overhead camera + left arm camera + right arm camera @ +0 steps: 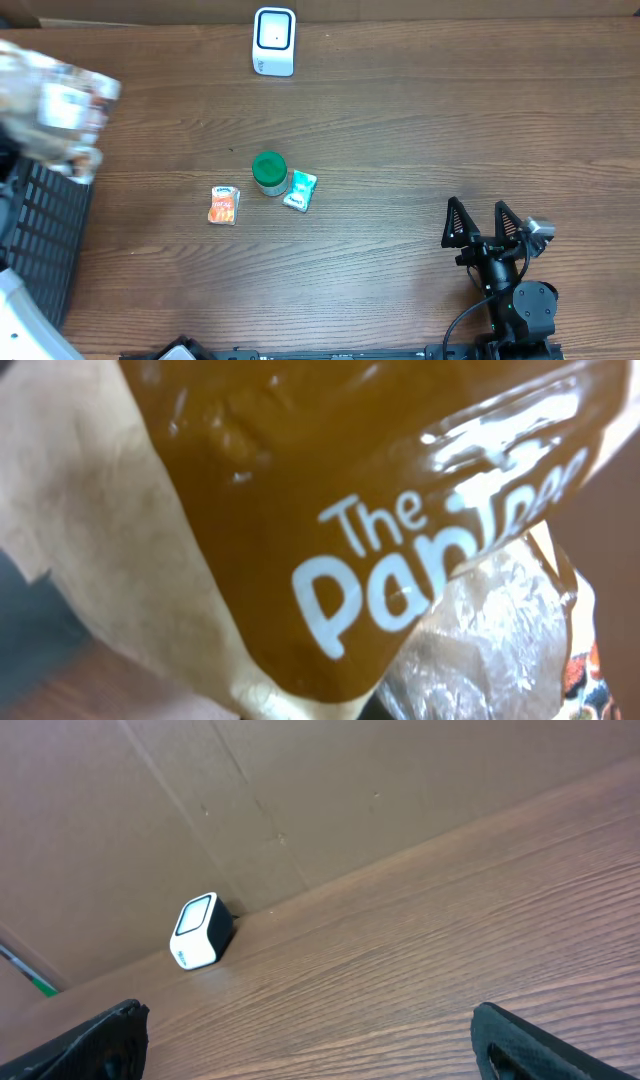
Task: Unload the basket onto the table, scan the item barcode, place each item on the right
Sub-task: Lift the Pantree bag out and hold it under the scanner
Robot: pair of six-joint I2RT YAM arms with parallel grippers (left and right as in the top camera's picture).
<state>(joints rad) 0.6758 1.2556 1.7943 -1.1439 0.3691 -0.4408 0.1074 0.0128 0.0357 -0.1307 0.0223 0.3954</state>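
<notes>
Left wrist: white-lettered brown bag [250,510]

A mock shop checkout on a wooden table [450,120]: scanner [274,41] top centre, basket [45,235] left, can [269,172] and packet [224,205] mid-frame, cardboard [120,820] behind.

We see a green-lidded jar [269,172] standing upright near the middle of the wooden tabletop [420,130]. A small teal packet [299,190] lies tilted just to the jar's right; we cannot tell whether the two touch. A small orange packet [224,205] lies flat to the jar's left and a little nearer the front edge, apart from it. Well to the left of the jar, a black slatted crate [45,240] sits at the tabletop's edge, partly hidden. Far behind the jar, a brown cardboard wall [150,820] runs along the tabletop's back edge.
</notes>
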